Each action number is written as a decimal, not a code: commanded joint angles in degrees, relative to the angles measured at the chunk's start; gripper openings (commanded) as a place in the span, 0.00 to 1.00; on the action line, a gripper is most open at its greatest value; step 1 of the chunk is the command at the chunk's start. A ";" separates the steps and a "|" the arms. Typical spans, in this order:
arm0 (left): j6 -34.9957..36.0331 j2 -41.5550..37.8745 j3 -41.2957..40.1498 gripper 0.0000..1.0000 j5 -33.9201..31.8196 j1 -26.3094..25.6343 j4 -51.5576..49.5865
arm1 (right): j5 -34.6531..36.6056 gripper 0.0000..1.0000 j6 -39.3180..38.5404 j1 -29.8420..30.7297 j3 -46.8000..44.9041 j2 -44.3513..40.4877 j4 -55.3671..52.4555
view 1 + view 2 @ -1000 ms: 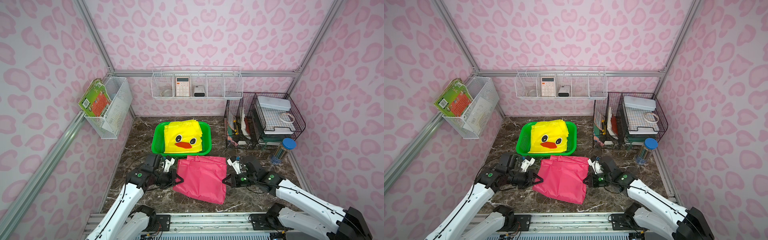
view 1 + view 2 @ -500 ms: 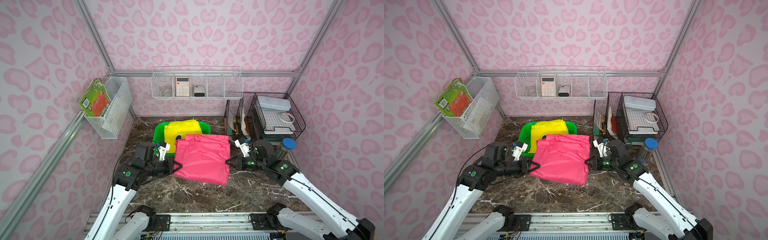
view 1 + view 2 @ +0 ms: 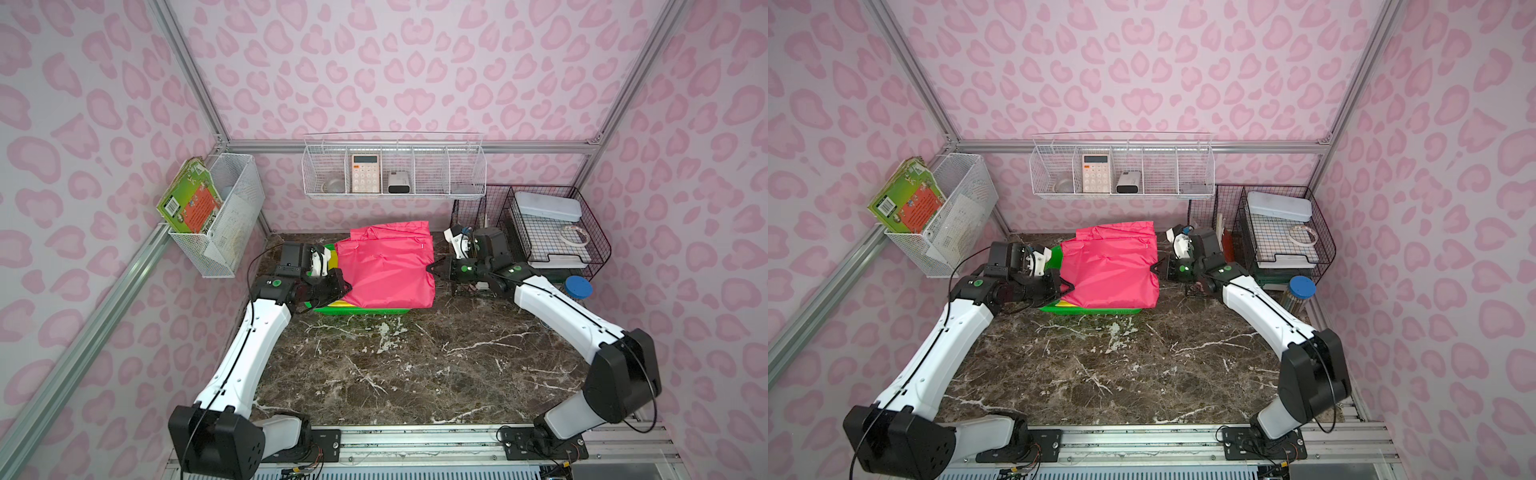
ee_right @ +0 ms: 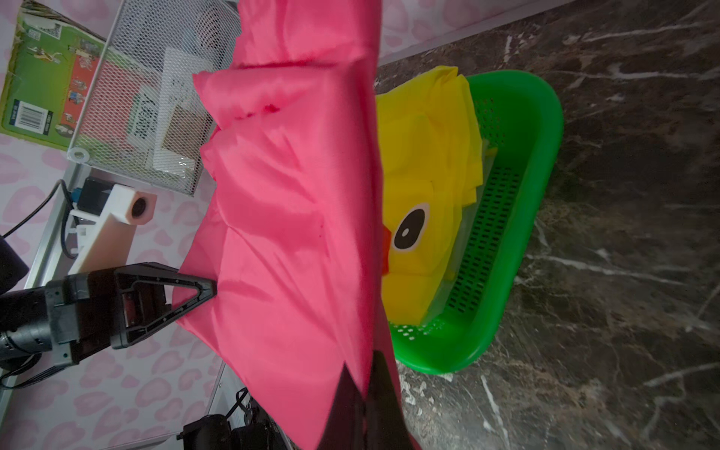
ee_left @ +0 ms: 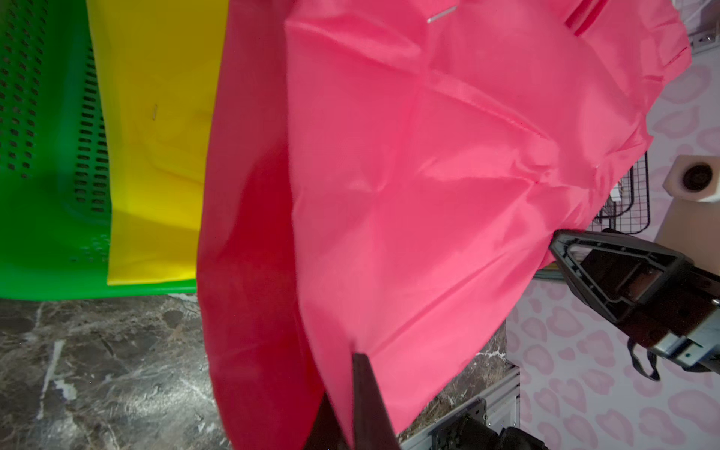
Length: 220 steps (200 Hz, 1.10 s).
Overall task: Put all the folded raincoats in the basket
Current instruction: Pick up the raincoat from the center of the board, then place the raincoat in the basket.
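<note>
- Folded raincoat (image 3: 386, 266): in both top views you see the pink bundle stretched between the two arms, over the basket (image 3: 361, 311). It covers nearly all of the basket, and only the near green wall and a left corner show. You cannot tell from here whether the cloth rests on the basket or hangs clear of it.
- In both top views the left gripper (image 3: 345, 287) is closed on the raincoat's left edge and the right gripper (image 3: 429, 269) is pinched on its right edge. The very tips are lost in the fabric.
- Left wrist view: the left gripper's fingers (image 5: 366, 401) are pressed together on a fold of pink cloth and are cut off by the frame edge.
- The pink sheet overlaps a yellow raincoat (image 5: 156, 136) that lies in the basket, and hides most of it. Part of the perforated green wall shows beside it.
- The right gripper's tip meets the far pink edge, but the cloth hides the contact itself.
- Right wrist view: the right gripper's fingers (image 4: 383, 389) are clamped on the pink hem and are partly out of frame.
- The yellow raincoat, with one duck eye showing, sits inside the basket. Pink cloth blocks its other half.
- The left gripper's tip presses into the opposite pink edge, where the grip point is buried in folds.
- The upper pink folds are blurred.
</note>
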 commanded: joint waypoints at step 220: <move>8.07 20.46 11.62 0.75 0.04 11.14 -5.98 | 5.80 0.57 -4.78 2.32 20.11 21.43 -6.62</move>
